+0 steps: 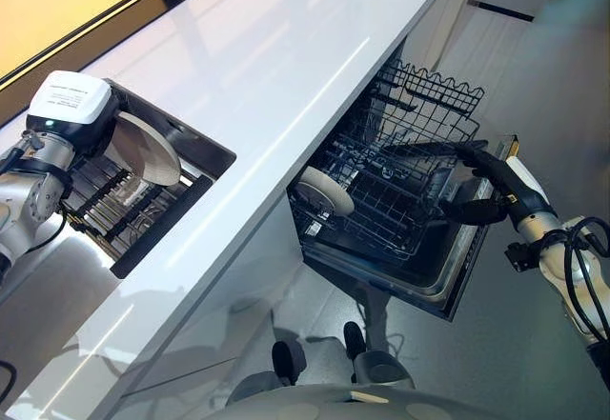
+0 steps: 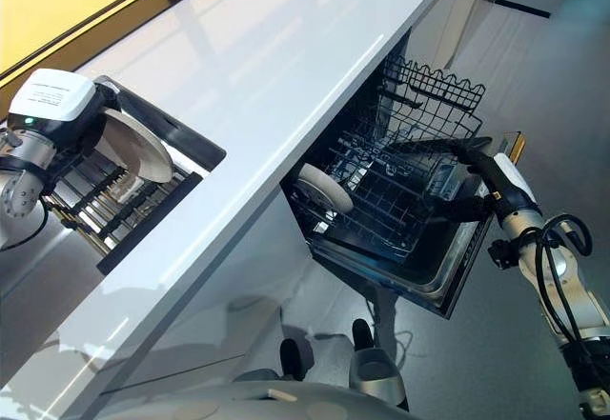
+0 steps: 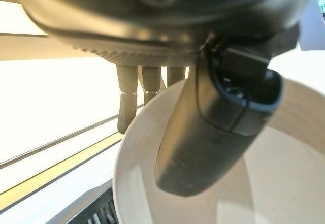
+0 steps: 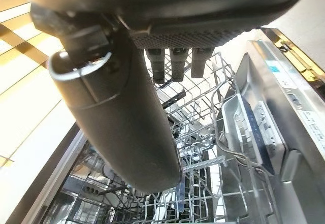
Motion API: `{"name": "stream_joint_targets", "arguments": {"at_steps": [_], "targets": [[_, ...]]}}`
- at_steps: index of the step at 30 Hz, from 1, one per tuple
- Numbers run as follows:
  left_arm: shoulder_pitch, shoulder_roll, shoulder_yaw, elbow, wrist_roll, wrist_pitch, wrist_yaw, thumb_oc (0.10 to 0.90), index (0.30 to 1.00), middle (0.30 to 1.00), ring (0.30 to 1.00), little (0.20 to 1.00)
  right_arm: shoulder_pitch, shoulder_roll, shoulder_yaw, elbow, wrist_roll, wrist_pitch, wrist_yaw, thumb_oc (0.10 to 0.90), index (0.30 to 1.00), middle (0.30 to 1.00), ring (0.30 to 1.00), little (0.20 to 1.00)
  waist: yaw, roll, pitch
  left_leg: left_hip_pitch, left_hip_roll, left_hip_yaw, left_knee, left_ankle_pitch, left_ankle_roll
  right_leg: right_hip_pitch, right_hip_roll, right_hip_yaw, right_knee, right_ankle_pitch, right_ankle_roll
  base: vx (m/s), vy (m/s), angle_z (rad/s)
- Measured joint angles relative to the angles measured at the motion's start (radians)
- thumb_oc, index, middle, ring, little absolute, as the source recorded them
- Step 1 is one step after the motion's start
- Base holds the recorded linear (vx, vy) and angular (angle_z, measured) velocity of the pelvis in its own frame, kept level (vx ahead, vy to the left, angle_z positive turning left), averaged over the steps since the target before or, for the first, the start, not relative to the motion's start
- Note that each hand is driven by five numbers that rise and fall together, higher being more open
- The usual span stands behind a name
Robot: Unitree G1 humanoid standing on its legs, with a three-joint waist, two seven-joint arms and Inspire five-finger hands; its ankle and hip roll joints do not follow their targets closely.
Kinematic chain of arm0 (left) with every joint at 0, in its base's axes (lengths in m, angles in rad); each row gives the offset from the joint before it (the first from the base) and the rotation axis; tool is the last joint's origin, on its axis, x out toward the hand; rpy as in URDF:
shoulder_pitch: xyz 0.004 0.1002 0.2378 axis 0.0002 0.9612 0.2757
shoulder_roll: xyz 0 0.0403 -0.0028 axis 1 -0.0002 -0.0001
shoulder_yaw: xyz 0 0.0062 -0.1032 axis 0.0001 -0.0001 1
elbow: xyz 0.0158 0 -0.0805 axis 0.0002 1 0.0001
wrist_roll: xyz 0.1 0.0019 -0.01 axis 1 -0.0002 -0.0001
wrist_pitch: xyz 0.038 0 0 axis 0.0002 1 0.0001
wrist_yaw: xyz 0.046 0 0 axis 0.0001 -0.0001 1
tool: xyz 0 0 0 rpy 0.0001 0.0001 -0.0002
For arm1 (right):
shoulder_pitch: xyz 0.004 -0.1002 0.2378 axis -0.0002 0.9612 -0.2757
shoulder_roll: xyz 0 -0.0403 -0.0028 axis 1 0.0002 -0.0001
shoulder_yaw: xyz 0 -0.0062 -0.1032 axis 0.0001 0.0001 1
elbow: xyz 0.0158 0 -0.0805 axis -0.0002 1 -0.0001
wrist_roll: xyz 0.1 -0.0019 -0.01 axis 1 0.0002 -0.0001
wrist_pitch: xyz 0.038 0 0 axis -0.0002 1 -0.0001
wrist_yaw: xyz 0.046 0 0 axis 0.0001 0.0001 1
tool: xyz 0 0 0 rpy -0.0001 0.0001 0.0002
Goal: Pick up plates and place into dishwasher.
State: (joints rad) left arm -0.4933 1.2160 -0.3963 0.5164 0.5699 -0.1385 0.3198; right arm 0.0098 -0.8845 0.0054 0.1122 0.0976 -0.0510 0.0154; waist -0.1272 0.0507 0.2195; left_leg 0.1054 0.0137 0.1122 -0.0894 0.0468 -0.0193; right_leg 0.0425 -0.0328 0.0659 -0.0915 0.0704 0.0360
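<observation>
From the head, your two eye views looked down, sharing the countertop (image 1: pixel 286 77) and open dishwasher (image 1: pixel 419 201). Your left wrist view sat very close behind a plate (image 3: pixel 284 173); your right wrist view faced the rack (image 4: pixel 213 148) closely.

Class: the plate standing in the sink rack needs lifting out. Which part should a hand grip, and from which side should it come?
Grip the plate by its upper rim, coming from above. It stands tilted on edge in the rack, so its lower edge is trapped while the top rim is free. The left hand already pinches that rim, thumb on the face, fingers behind.
</observation>
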Motion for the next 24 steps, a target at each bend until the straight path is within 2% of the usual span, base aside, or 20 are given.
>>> {"name": "stream_joint_targets", "arguments": {"at_steps": [6, 9, 11, 14, 16, 19, 24], "targets": [[0.004, 0.000, 0.000, 0.000, 0.000, -0.006, 0.051, 0.100, 0.300, 0.300, 0.300, 0.200, -0.003, 0.000, 0.000, -0.009, 0.001, -0.001, -0.001, 0.800, 0.900, 0.900, 0.900, 0.900, 0.010, 0.000, 0.000, 0.000, 0.001, -0.001, 0.000, 0.000, 0.000, 0.001, 0.000, -0.002, 0.000, 0.000, 0.000, -0.01, -0.043, 0.00], [0.007, 0.000, 0.003, -0.014, 0.000, -0.024, 0.136, 0.100, 0.300, 0.300, 0.300, 0.200, -0.003, 0.001, -0.001, -0.057, 0.001, -0.022, -0.002, 0.800, 0.900, 0.900, 0.900, 0.900, 0.018, 0.000, 0.000, 0.000, 0.001, -0.007, 0.000, 0.000, 0.000, 0.004, 0.000, -0.009, 0.000, 0.000, 0.000, -0.02, -0.067, 0.04], [0.065, 0.000, 0.057, -0.062, 0.002, -0.035, 0.182, 0.100, 0.300, 0.300, 0.300, 0.200, 0.000, 0.002, -0.006, -0.081, 0.002, -0.040, -0.003, 0.800, 0.900, 0.900, 0.900, 0.900, 0.017, -0.001, 0.000, 0.000, 0.001, -0.010, 0.000, 0.000, 0.000, 0.005, -0.001, -0.019, 0.000, 0.000, 0.000, -0.02, -0.074, 0.04], [0.073, 0.002, 0.068, -0.116, 0.015, -0.043, 0.237, 0.100, 0.300, 0.300, 0.300, 0.200, -0.001, 0.002, -0.019, -0.084, 0.028, -0.046, -0.007, 0.800, 0.900, 0.900, 0.900, 0.900, 0.032, -0.004, 0.002, 0.004, 0.001, -0.017, 0.000, 0.000, 0.000, 0.012, -0.001, -0.024, 0.000, 0.000, 0.000, -0.02, -0.068, 0.06], [0.092, 0.005, 0.110, -0.173, 0.020, -0.044, 0.266, 0.100, 0.300, 0.300, 0.300, 0.200, -0.001, 0.004, -0.033, -0.086, 0.055, -0.046, -0.011, 0.800, 0.900, 0.900, 0.900, 0.900, 0.043, -0.006, 0.003, 0.006, 0.001, -0.021, 0.000, 0.000, 0.000, 0.016, -0.001, -0.027, 0.000, -0.001, 0.000, -0.02, -0.058, 0.05], [0.130, 0.012, 0.229, -0.283, 0.021, -0.056, 0.325, 0.100, 0.300, 0.300, 0.300, 0.200, -0.010, 0.005, -0.051, -0.092, 0.089, -0.046, -0.029, 0.800, 0.900, 0.900, 0.900, 0.900, 0.060, -0.009, 0.005, 0.006, 0.001, -0.029, 0.000, 0.002, 0.001, 0.021, -0.003, -0.039, 0.000, -0.001, 0.000, 0.00, -0.053, 0.08], [0.164, 0.023, 0.378, -0.382, 0.019, -0.060, 0.356, 0.100, 0.300, 0.300, 0.300, 0.200, -0.017, 0.006, -0.079, -0.122, 0.123, -0.046, -0.034, 0.800, 0.900, 0.900, 0.900, 0.900, 0.069, -0.009, 0.005, 0.020, 0.001, -0.038, 0.000, 0.003, 0.001, 0.038, -0.004, -0.053, 0.000, -0.002, 0.001, 0.01, -0.051, 0.07]]}}
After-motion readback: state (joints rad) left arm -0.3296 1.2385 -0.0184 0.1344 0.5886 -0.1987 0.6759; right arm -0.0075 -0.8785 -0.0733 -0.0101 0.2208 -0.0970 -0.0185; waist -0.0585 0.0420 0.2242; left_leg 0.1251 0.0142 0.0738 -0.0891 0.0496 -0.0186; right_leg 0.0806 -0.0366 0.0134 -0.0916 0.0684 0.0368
